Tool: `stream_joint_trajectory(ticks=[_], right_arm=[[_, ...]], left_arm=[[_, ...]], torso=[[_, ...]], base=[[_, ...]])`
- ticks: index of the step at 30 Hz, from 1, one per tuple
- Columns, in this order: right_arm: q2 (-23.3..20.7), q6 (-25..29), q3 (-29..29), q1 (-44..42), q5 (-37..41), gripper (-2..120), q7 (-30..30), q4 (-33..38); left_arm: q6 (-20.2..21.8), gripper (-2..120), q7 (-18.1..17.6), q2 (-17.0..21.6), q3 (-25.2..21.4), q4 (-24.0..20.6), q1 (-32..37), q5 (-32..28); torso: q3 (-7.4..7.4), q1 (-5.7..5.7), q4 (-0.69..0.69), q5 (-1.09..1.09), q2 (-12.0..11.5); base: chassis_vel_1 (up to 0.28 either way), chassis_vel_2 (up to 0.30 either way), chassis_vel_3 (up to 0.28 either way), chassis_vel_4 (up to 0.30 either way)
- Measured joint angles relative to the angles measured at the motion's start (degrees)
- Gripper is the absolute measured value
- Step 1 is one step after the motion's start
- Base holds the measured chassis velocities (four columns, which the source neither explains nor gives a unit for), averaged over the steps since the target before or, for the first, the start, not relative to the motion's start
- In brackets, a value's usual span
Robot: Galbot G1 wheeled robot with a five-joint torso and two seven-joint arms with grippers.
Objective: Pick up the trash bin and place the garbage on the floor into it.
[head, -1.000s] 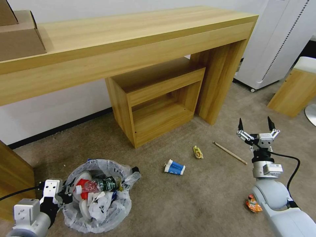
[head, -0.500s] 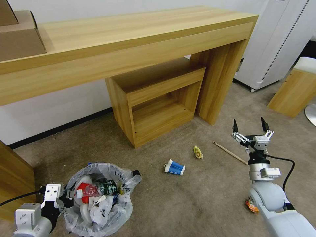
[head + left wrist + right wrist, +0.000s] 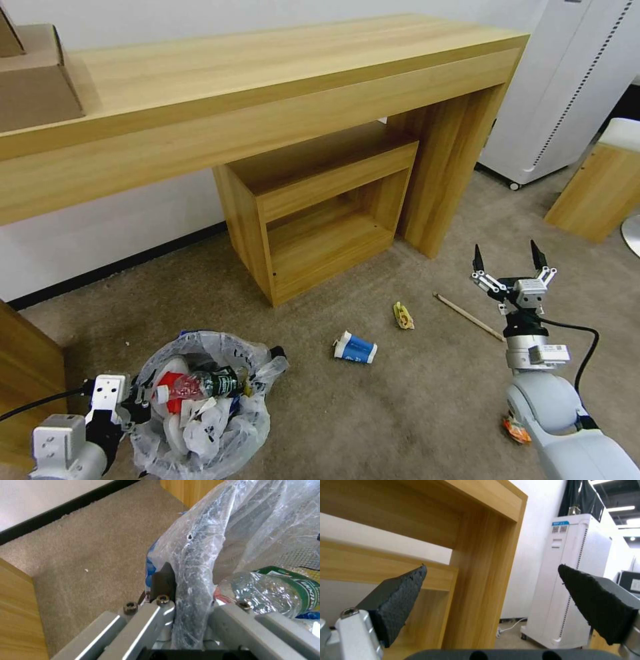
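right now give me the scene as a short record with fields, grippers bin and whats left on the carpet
left gripper: shut on the trash bin's bagged rim, low at the robot's left
right gripper: open, empty, pointing up above the floor
in bin: green-label bottle, crumpled paper
on floor: blue-white carton, yellow scrap, wooden stick, orange wrapper partly behind the right arm

Lighting's pretty even and bright, soft indoor stuff from overhead. You can see ceiling strip lights glowing in the right wrist view. Shadows are soft under the desk (image 3: 267, 87) and inside the cubby. Head view bends straight lines near the edges. The left wrist view is soft and blurry up close.
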Motion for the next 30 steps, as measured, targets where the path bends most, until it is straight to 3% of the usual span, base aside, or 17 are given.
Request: stream_joint_trajectory(ticks=[8,13,16,17,20,22,24,26,30], right_arm=[[-0.88,-1.27,-0.26,0.22,-1.48,100,2.04,0.28],[-5.20,-3.74,-3.62,3.88,2.13,100,0.74,-1.33],[-10.71,-3.89,-10.67,10.05,7.84,100,-2.20,-5.45],[-10.71,-3.89,-10.67,10.05,7.84,100,-2.20,-5.45],[-15.97,-0.82,-21.30,19.88,8.22,100,-7.68,-13.19],[-16.80,-0.34,-23.68,22.18,7.89,100,-9.23,-14.88],[-18.35,-0.01,-31.62,31.00,7.88,100,-14.05,-20.55],[-18.40,-0.13,-33.39,32.97,8.12,100,-15.25,-21.67],[-16.78,0.26,-47.34,45.60,10.77,100,-26.87,-32.64]], left_arm=[[-0.02,0,0.17,-0.15,-0.21,-0.52,0.40,0.00],[-0.23,0,0.75,-0.15,-0.59,-0.85,0.86,-0.16],[-0.28,0,0.99,-0.30,-1.41,-1.51,1.47,-0.08],[-0.28,0,0.99,-0.30,-1.41,-1.51,1.47,-0.08],[-0.30,0,1.78,-1.44,-1.56,-1.54,2.03,0.68],[-0.30,0,1.86,-1.74,-1.49,-1.48,2.10,0.87],[-0.31,0,2.23,-2.88,-1.31,-1.18,2.15,1.40],[-0.31,0,2.30,-3.10,-1.27,-1.11,2.14,1.47],[-0.44,0,2.58,-4.10,-1.16,-0.12,2.09,1.65]], torso=[[-0.02,-0.01,0.00,0.01,0.00],[-0.01,-0.01,-0.01,0.01,0.00],[-0.01,-0.02,0.00,0.02,0.00],[-0.01,-0.02,0.00,0.02,0.00],[-0.01,-0.01,0.01,0.02,0.00],[-0.01,-0.01,0.00,0.02,0.00],[-0.01,-0.01,0.00,0.02,0.00],[-0.01,-0.01,0.00,0.00,0.00],[-0.01,0.00,0.02,0.05,0.00]], base=[[-0.013,0.009,0.011,-0.010],[0.000,0.000,0.000,0.000],[0.000,0.000,0.000,0.000],[0.000,0.000,0.000,0.000],[0.000,0.000,0.000,0.000],[0.000,0.000,0.000,0.000],[0.000,0.000,0.000,0.000],[0.000,0.000,0.000,0.000],[0.000,0.000,0.000,0.000]])
